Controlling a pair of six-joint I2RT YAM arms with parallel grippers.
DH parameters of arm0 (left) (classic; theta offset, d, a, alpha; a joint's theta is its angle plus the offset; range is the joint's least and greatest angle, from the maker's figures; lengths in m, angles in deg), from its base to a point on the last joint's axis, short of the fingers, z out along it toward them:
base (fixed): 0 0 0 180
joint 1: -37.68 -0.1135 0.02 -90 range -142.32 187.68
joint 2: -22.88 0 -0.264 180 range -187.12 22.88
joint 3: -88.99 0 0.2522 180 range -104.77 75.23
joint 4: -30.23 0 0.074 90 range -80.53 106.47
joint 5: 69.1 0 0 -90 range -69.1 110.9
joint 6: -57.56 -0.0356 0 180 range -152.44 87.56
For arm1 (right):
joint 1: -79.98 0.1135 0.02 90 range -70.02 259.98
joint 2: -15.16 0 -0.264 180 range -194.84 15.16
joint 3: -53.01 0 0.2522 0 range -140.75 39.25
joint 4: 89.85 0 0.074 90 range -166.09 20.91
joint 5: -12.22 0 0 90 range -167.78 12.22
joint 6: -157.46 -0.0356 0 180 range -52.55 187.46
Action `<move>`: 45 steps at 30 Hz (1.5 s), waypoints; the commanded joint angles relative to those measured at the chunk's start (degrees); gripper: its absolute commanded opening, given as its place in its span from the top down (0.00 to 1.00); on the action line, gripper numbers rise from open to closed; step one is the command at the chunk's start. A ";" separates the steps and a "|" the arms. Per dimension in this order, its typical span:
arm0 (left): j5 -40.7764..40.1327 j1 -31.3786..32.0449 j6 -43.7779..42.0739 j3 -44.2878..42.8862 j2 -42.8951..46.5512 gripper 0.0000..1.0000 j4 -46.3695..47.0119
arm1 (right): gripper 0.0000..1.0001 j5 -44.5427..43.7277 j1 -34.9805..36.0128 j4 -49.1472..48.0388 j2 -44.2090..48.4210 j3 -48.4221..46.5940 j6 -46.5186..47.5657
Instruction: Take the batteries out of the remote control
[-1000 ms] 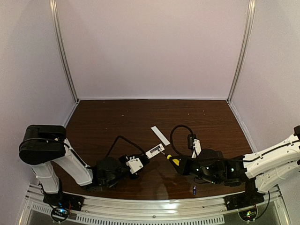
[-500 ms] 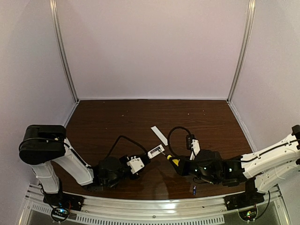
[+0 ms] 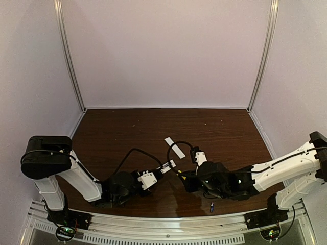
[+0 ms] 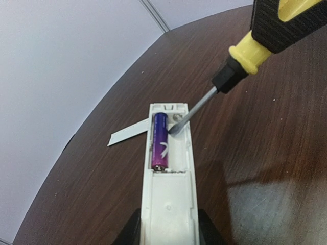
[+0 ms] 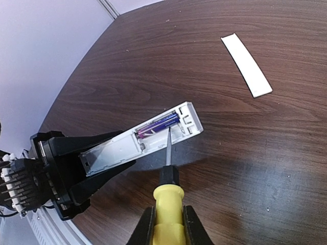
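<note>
My left gripper (image 4: 168, 230) is shut on the near end of the white remote control (image 4: 168, 189), open recess facing up. One purple-blue battery (image 4: 160, 140) lies in the left slot; the right slot is bare. My right gripper (image 5: 168, 224) is shut on the yellow-handled screwdriver (image 5: 168, 201). Its blade tip (image 4: 174, 128) sits in the recess beside the battery's far end. The remote (image 5: 117, 148) and the battery (image 5: 158, 125) also show in the right wrist view. In the top view the remote (image 3: 164, 167) lies between the grippers, and a second battery (image 3: 211, 206) lies on the table near the front edge.
The thin white cover strip (image 3: 174, 147) lies flat on the dark wooden table (image 3: 230, 132) just beyond the remote; it also shows in the right wrist view (image 5: 246, 64). White walls close the back and sides. A metal rail (image 3: 168, 222) runs along the front edge.
My right arm has moved left toward the remote, bringing the screwdriver tip into the battery recess. My left gripper has held the remote nearly still.
</note>
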 commanded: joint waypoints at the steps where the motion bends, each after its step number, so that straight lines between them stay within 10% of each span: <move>1: 4.03 1.02 0.69 -1.72 1.43 1.00 3.08 | 1.00 -1.57 -0.58 3.28 -3.35 -4.01 2.52; 16: 2.06 1.03 1.82 -2.03 1.62 1.00 1.97 | 1.00 -3.66 -0.58 6.81 -4.80 -5.89 0.04; 45: 3.48 1.03 3.51 -2.33 1.61 1.00 2.26 | 1.00 8.34 -5.27 -29.38 -4.78 8.22 -15.98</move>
